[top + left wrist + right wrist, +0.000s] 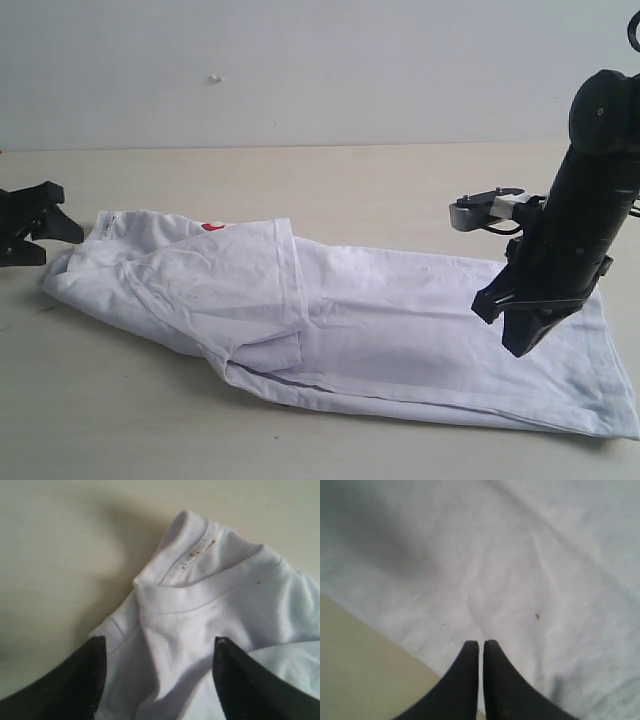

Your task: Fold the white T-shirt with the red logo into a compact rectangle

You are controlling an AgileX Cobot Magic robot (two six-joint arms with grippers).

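The white T-shirt (400, 310) lies in a long band across the table, with one sleeve part folded over its middle. A sliver of the red logo (212, 226) peeks out near the far fold. My left gripper (60, 245) is open at the collar end. In the left wrist view its fingers (95, 680) straddle the ribbed crew neck (200, 592), which carries small orange tag marks (200, 550). My right gripper (520, 350) hangs shut over the hem end. Its tips (481, 642) are together above the white T-shirt (520, 555), close to the cloth's edge, and hold nothing.
The pale wooden table (300, 170) runs back to a white wall (300, 60). Bare tabletop (360, 670) shows beside the cloth under my right gripper. A grey-and-white part (490, 208) juts from the right arm.
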